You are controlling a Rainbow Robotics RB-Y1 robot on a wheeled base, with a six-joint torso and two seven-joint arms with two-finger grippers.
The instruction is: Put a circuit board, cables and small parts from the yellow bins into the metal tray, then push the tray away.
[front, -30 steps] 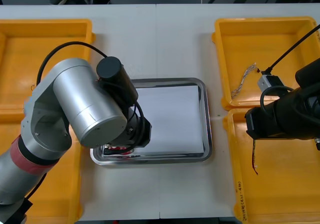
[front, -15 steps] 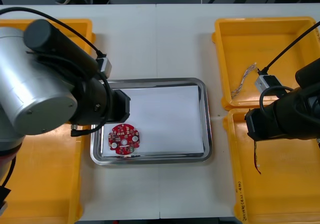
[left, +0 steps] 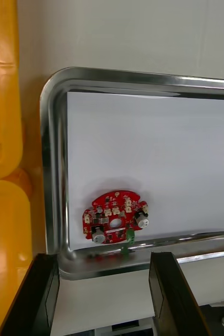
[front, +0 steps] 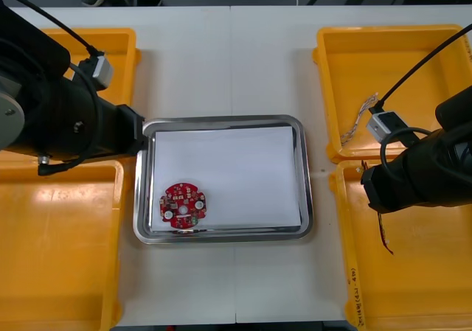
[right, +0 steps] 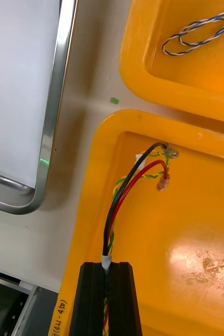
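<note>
Front view: circuit board lies uncovered in the near-left corner of the metal tray; left arm has drawn back leftward. Board step judged done.
Right wrist view: right tool clamped on red-and-yellow cable over yellow bin; likely next item.
Left wrist view: left tool apart, empty.

front view steep overhead on table, both wrist views close, looking down, sharing the metal tray (opposite ends)
</note>
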